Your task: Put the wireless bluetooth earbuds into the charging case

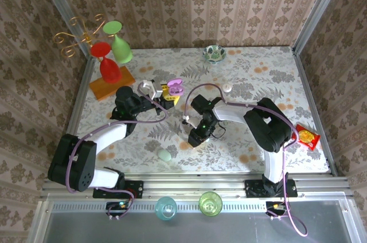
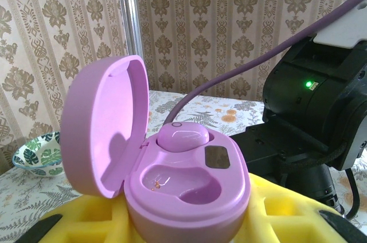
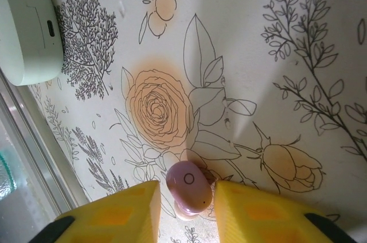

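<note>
An open lilac charging case (image 2: 189,197) sits between the yellow fingers (image 2: 287,211) of my left gripper (image 2: 183,223), which is shut on it. One lilac earbud (image 2: 183,138) lies in the far well; the near well is bare. From above, the case (image 1: 175,87) and left gripper (image 1: 166,91) are left of centre. My right gripper (image 3: 186,200) points down at the table with a second lilac earbud (image 3: 188,184) lying between its yellow fingers (image 3: 123,211). The right finger is almost touching it, and a slim gap shows on the left. The right gripper (image 1: 194,138) is mid-table.
A shut mint case (image 1: 165,155) (image 3: 28,28) lies near the front edge. At the back left are red (image 1: 109,62) and green (image 1: 118,42) wine glasses beside a wooden board (image 1: 112,87). A patterned bowl (image 1: 213,53), a small white object (image 1: 227,87) and a snack packet (image 1: 308,136) lie around.
</note>
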You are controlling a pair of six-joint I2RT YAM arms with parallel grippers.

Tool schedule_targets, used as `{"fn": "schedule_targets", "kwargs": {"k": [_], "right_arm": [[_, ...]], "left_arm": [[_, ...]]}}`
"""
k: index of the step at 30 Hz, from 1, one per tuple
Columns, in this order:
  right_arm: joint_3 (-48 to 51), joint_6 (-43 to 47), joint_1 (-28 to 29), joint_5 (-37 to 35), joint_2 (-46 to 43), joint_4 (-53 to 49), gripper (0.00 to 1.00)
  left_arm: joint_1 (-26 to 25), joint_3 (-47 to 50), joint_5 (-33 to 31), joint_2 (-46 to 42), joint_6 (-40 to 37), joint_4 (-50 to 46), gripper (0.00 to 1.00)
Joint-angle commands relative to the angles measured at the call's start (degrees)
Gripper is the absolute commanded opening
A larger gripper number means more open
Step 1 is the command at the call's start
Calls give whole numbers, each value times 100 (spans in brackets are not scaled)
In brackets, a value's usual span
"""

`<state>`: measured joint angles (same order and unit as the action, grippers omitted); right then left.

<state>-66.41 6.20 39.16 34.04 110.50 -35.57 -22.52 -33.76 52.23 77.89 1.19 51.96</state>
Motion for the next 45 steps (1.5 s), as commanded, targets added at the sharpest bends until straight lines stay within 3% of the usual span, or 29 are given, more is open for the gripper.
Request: {"fn": "schedule_targets", "kwargs": {"k": [1,8,17,27,36,45], "right_arm": [[-57,4,39,-55,173,74,29],[87,-246,39,11,45,252,22],[499,-974,-150,-558,-526,894,19],[875,-1710,-487,-2096,-1483,1232,19],[470,-1857,-447,-2903,-2355,825,19],[-399,-1879,-256,-2880,-2868,543,19]], "left_arm": [[-16,-121,-25,-27,-152,24,18],[-23,-144,-28,16,-164,24,18],[-19,-107,-65,16,-213,24,18],[-48,-96,-317,236,-465,-125,18],[-195,-81,-878,815,-515,272,18],[-324,-122,-1197,1065,-653,262,18]]}}
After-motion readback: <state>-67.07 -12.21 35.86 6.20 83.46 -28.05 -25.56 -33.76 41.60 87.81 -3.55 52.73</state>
